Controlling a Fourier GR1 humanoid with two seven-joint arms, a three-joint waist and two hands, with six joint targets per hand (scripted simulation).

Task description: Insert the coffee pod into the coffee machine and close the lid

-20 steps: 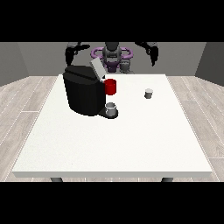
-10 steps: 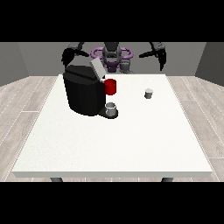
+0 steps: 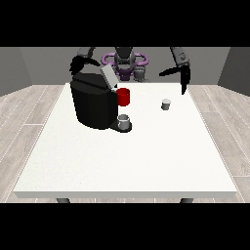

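Coffee machine [image 3: 93,103] black, lid [image 3: 108,75] tilted open; grey cup [image 3: 124,121] on its drip tray; coffee pod [image 3: 166,104] alone on white table [image 3: 127,161], well right of machine; hand at view's right [image 3: 181,73] raised above pod, fingers straight, spread; hand at view's left [image 3: 77,64] behind machine, fingers unclear.

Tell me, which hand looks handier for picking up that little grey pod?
Probably its left hand, at the view's right: it hangs with straight fingers just behind the small grey coffee pod, while the other hand is behind the black coffee machine.

Hand at the view's right [image 3: 182,78] raised, fingers straight and spread, hand at the view's left [image 3: 76,65] raised
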